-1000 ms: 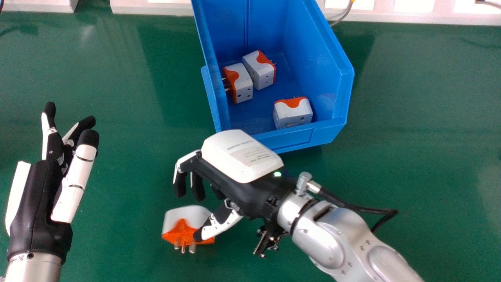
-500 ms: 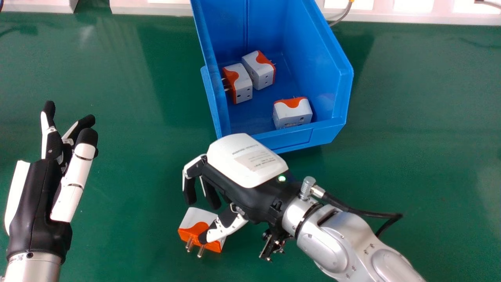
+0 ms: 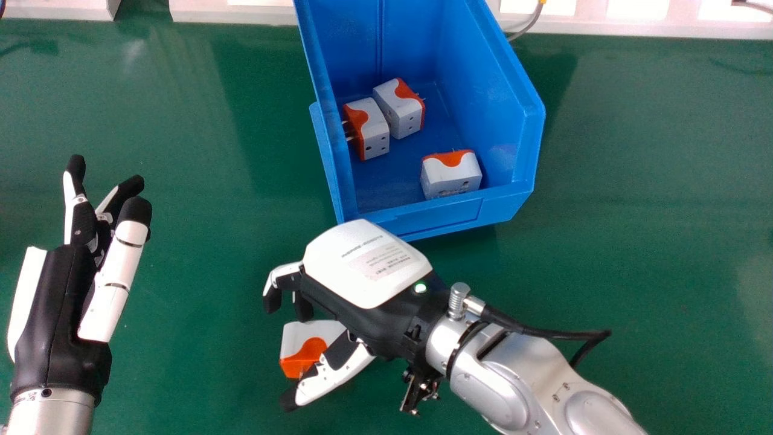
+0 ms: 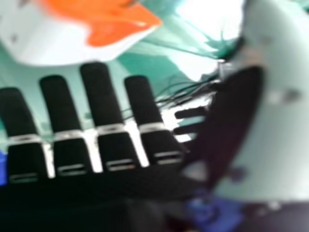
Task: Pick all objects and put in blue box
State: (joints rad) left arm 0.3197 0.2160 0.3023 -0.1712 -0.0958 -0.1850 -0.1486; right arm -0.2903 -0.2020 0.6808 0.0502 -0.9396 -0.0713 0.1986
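A white and orange plug adapter [image 3: 305, 338] lies on the green table under my right hand [image 3: 368, 266], between its thumb and fingers, partly covered by the thumb. That hand is open around it, with its fingers bent loosely down and its thumb apart. In the right hand view the adapter [image 4: 58, 43] appears beyond the fingertips of my right hand [image 4: 99, 96], with a gap between. The blue box [image 3: 438, 219] holds three similar adapters: two side by side [image 3: 374, 133] [image 3: 401, 112] and one near the front wall [image 3: 452, 175]. My left hand [image 3: 54, 308] is open and empty at the left.
The green table [image 3: 634, 181] spreads around the box. A pale ledge [image 3: 235, 13] runs along its back edge, with a grey cable [image 3: 530, 25] behind the box. A black cable [image 3: 543, 333] loops out from the right wrist.
The right hand has shifted down and slightly left, and its thumb has swung outward off the adapter. The adapter on the table has moved right and turned. The left hand is nearly still.
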